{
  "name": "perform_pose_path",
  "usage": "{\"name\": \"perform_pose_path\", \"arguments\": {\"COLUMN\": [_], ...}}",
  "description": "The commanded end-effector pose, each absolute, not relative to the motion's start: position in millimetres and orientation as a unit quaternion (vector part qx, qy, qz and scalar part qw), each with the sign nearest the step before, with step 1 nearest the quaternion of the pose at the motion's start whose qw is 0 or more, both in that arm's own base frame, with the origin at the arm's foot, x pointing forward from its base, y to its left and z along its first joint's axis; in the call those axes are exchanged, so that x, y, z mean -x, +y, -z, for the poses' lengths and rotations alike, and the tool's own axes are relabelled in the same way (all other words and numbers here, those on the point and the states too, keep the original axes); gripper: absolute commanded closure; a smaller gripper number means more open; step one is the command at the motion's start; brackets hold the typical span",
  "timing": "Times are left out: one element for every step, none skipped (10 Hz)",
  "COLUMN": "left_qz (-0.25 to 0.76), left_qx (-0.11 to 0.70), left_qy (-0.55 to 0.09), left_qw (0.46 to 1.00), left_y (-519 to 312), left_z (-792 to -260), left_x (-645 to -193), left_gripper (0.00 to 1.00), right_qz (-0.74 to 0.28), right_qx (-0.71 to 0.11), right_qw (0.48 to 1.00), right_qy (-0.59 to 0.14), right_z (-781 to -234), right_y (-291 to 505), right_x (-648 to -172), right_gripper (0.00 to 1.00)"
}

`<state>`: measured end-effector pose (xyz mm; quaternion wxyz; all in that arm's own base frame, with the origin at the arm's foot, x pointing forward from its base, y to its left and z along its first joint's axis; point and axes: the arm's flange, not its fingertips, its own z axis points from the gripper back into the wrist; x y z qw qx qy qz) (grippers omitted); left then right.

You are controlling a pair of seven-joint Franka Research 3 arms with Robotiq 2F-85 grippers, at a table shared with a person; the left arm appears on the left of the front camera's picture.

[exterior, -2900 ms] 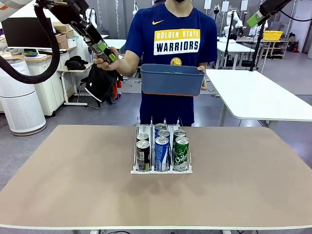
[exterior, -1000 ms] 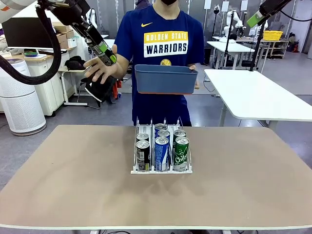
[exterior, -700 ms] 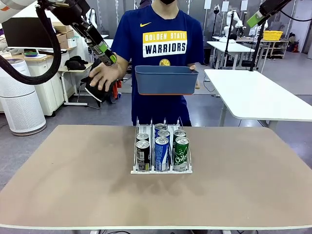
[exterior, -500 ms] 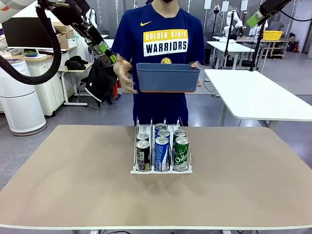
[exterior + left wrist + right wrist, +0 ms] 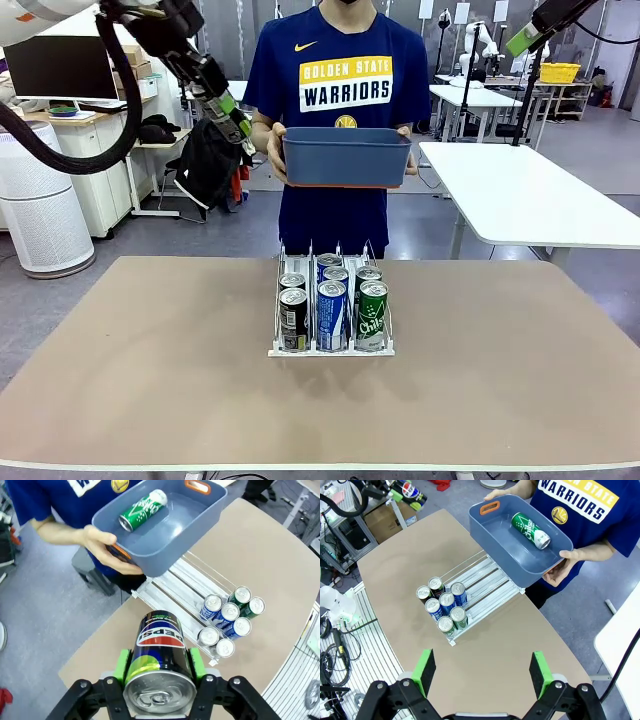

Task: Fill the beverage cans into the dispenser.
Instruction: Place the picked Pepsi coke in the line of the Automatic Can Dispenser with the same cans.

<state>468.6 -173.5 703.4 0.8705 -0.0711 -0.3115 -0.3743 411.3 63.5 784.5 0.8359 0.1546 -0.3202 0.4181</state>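
Observation:
My left gripper (image 5: 159, 664) is shut on a black Pepsi can (image 5: 159, 642), held high at the table's far left (image 5: 231, 116), next to the person's arm. The dispenser (image 5: 330, 349) stands mid-table with several cans (image 5: 331, 312) at its front: black/silver in the left lane, blue in the middle, green on the right. Its rear rails (image 5: 176, 582) are bare. A person holds a blue-grey bin (image 5: 345, 158) in both hands beyond the dispenser, with one green can (image 5: 143, 510) lying inside. My right gripper (image 5: 482, 672) is open and hangs high above the table (image 5: 523, 38).
The brown table (image 5: 150, 380) is bare around the dispenser (image 5: 470, 587). The bin (image 5: 492, 522) hovers over the table's far edge, and the person's hands grip its ends. A white table (image 5: 540, 200) stands at the far right.
The person's hand has left my left gripper and gone back to the bin, which is now held in both hands. My left gripper, still holding the can, has shifted slightly right.

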Motion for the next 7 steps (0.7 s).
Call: {"name": "perform_pose_path", "arguments": {"left_qz": [0.338, 0.347, 0.361, 0.391, 0.411, 0.418, 0.430], "left_qx": [0.054, 0.071, 0.081, 0.097, 0.103, 0.112, 0.107], "left_qy": [-0.285, -0.264, -0.244, -0.220, -0.197, -0.187, -0.187], "left_qw": [0.895, 0.897, 0.897, 0.888, 0.884, 0.882, 0.877], "left_y": [-197, -207, -216, -225, -222, -220, -222], "left_z": [-691, -679, -666, -647, -632, -623, -619], "left_x": [-450, -440, -434, -430, -424, -421, -422], "left_gripper": [0.42, 0.42, 0.42, 0.42, 0.42, 0.42, 0.42], "right_qz": [-0.418, -0.418, -0.418, -0.418, -0.418, -0.418, -0.418], "right_qx": [-0.157, -0.157, -0.157, -0.157, -0.157, -0.157, -0.157], "right_qw": [0.835, 0.835, 0.835, 0.835, 0.835, 0.835, 0.835], "right_qy": [-0.321, -0.321, -0.321, -0.321, -0.321, -0.321, -0.321], "right_z": [-784, -784, -784, -784, -784, -784, -784], "right_y": [64, 64, 64, 64, 64, 64, 64], "right_x": [-409, -409, -409, -409, -409, -409, -409], "right_gripper": [0.00, 0.00, 0.00, 0.00, 0.00, 0.00, 0.00]}}
